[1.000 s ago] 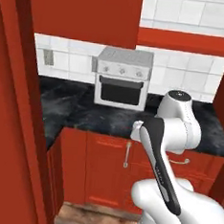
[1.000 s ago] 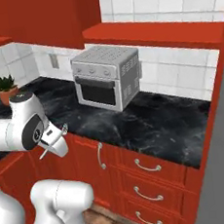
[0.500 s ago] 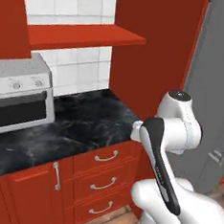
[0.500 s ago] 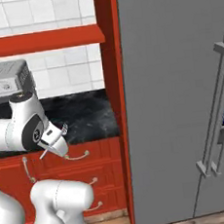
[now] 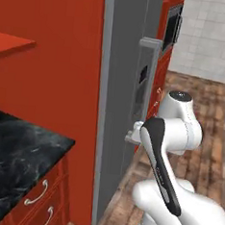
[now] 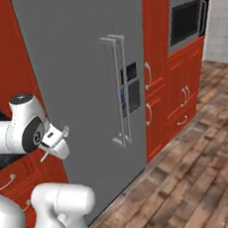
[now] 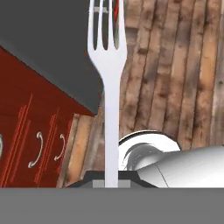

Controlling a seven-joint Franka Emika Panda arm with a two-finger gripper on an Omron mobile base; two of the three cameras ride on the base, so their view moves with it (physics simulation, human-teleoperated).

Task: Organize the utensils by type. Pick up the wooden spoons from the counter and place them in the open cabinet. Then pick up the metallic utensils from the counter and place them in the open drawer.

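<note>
Carrying a silvery metal fork (image 7: 107, 74) in the gripper (image 7: 111, 176), handle pinched low between the finger tips, tines pointing away over the wood floor (image 7: 175, 65). Judging the fork light, stiff and slick; gripping at the handle end is leaving a long lever free, so risking a twist or slip in the pinch. Holding nearer mid-handle likely steadier. Facing the grey refrigerator (image 6: 82, 79) and red-orange tall cabinets (image 6: 174, 79) from the base, with a corner of the black marble counter (image 5: 19, 149) at lower left. Closed drawers (image 5: 39, 195) under that counter; contents not visible. Gripper (image 6: 59, 141) hanging beside the refrigerator front, well apart from the counter.
</note>
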